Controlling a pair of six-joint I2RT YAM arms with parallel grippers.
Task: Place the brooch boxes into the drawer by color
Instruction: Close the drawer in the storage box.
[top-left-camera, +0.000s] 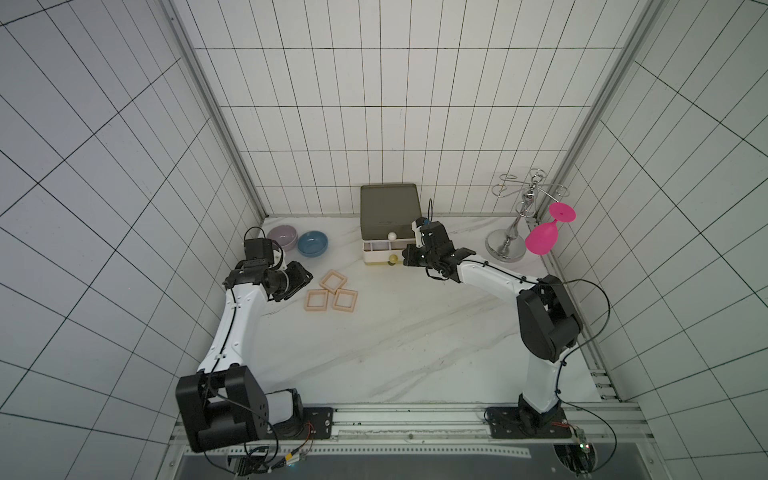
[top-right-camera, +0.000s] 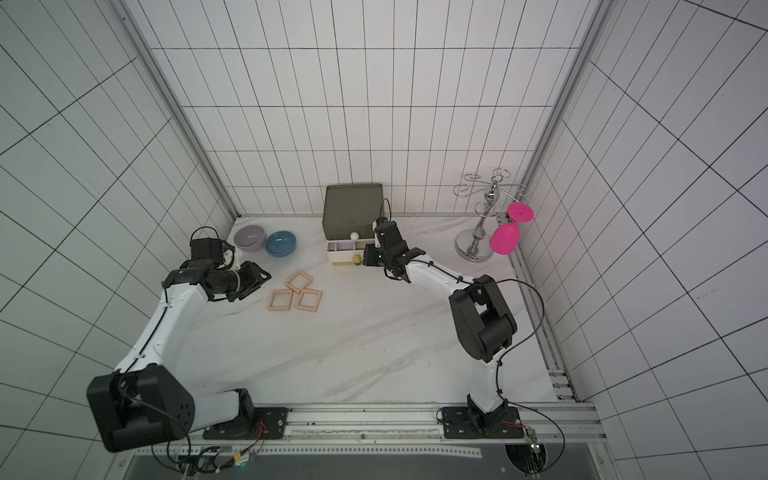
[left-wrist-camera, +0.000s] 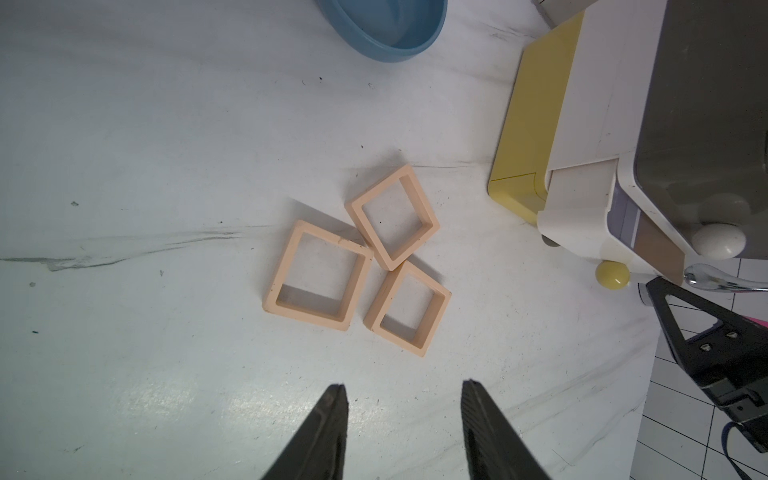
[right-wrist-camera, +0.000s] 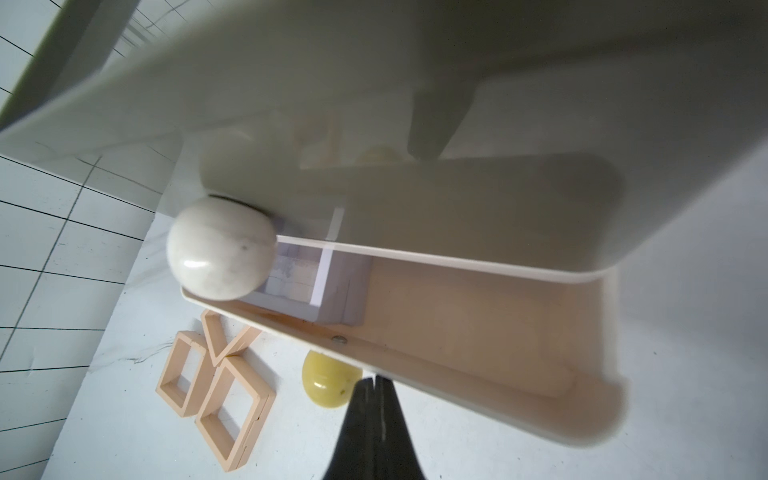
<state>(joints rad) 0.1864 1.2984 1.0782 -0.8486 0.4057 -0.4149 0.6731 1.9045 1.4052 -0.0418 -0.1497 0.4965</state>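
While your left gripper (left-wrist-camera: 403, 386) is hovering half-open and empty over the table (top-left-camera: 395, 353), the three peach boxes (left-wrist-camera: 370, 239) are lying flat just ahead of it, touching one another corner to edge. That huddle is your first risk. Closing on one frame is likely to be dragging or flipping its neighbours, and a thin rim pinched off-centre could be twisting out of the fingers.

Further out, your right gripper (right-wrist-camera: 376, 378) is pinched fully together on nothing. Its tips are sitting just beside the yellow knob (right-wrist-camera: 328, 382); whether they are touching it I cannot tell. Above them the white tier (left-wrist-camera: 577, 208) of the chest (top-left-camera: 388, 208) is standing pulled out, with what look like lavender boxes (right-wrist-camera: 291, 282) showing inside at one end.

If peach is going into a different tier, as I am judging, that open tier is getting in the way. A closed gripper nudging the front, or a one-handed tug at a knob, could be sliding the whole chest instead of the tier. Your right arm is also occupying the space in front of the chest where the left will be arriving, so you are risking a clash.

Towards the back wall, the lilac bowl (top-left-camera: 284, 237) is sitting near your left wrist. The pink glass (top-left-camera: 542, 239) is hanging on its stand (top-left-camera: 505, 245) near your right forearm. A wide swing could be knocking either.
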